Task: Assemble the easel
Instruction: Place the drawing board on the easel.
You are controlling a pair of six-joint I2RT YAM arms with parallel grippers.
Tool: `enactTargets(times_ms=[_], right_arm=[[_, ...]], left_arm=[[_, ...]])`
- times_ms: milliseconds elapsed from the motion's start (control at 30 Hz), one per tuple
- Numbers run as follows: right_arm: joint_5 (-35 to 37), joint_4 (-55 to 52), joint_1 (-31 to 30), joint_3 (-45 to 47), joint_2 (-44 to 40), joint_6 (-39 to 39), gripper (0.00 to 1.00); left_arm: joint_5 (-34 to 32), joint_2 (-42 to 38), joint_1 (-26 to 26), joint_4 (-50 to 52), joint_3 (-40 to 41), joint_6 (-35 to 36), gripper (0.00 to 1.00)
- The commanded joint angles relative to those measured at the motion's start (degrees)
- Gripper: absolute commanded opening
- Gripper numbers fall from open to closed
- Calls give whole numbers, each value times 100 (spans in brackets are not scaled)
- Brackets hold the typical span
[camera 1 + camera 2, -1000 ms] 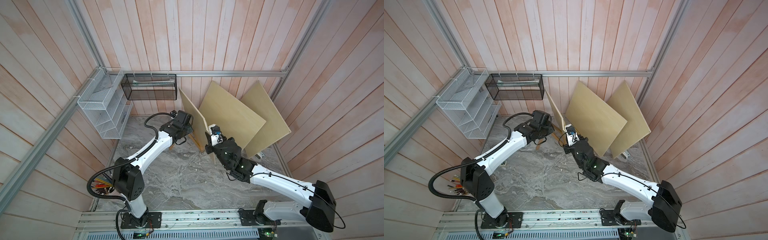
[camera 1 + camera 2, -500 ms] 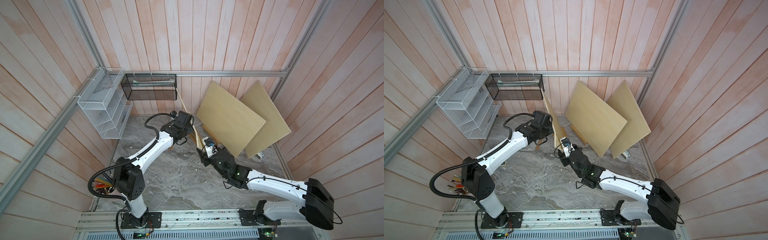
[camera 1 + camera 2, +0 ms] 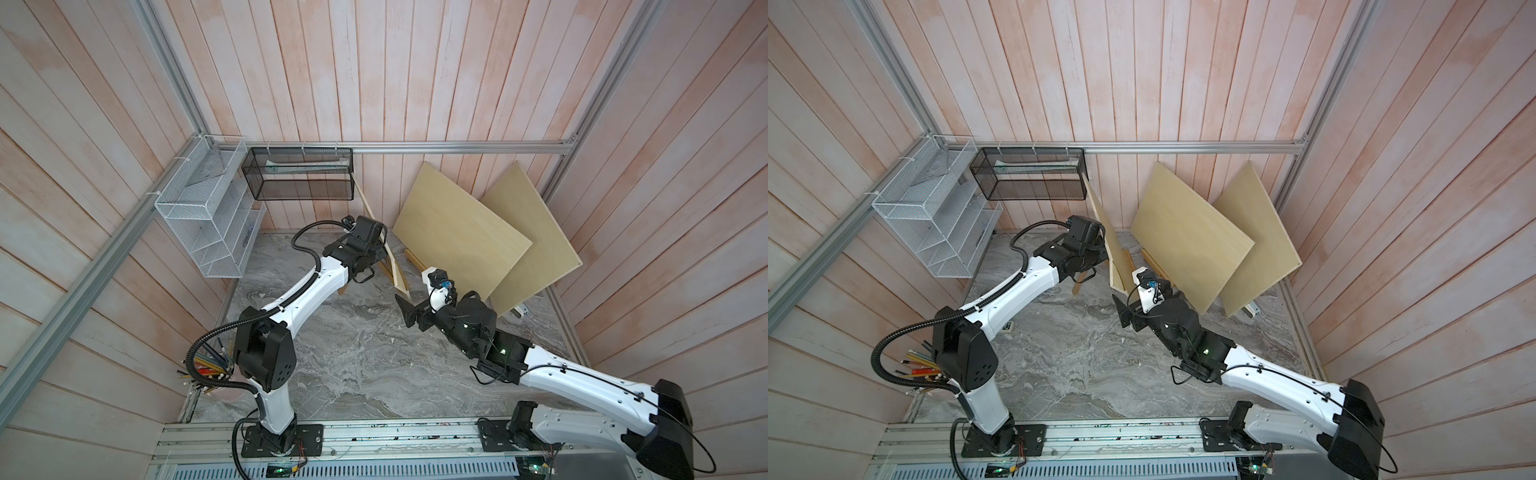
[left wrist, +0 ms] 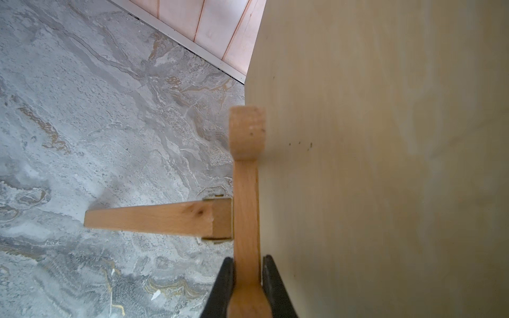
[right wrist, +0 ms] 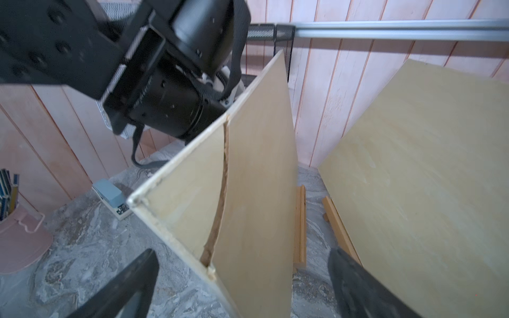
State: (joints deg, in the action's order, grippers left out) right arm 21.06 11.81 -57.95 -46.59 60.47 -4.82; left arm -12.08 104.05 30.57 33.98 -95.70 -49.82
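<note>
Jaws of the left gripper pinch the easel upright, whose rear leg splays out while a plywood board leans on its front. Right gripper hangs wide open and empty by the board's lower corner, seemingly clear of it. Seating the board looks like the step in hand; next the left should release gently.

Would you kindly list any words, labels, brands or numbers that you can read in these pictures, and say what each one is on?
No text can be read.
Boards, easel, pencil cup, blue box: no print shows.
Base electronics: too small to read.
</note>
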Motion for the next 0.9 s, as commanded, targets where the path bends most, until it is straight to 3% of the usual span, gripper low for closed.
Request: enactTargets(times_ms=[0, 133, 333, 633, 867], right_arm=[[191, -315, 66, -262, -177, -142, 98], [293, -219, 290, -333, -247, -206, 98], [-232, 65, 799, -287, -281, -560, 98], [-599, 285, 1097, -355, -17, -756, 98], [-654, 282, 1223, -454, 168, -816, 98]], left_arm=[[39, 170, -226, -393, 170, -200, 0], [-4, -96, -226, -530, 464, -151, 27], [-99, -433, -218, -457, 555, -33, 62], [-567, -926, -226, 209, 349, 71, 85], [-1263, -1551, -261, 566, 776, 124, 92]])
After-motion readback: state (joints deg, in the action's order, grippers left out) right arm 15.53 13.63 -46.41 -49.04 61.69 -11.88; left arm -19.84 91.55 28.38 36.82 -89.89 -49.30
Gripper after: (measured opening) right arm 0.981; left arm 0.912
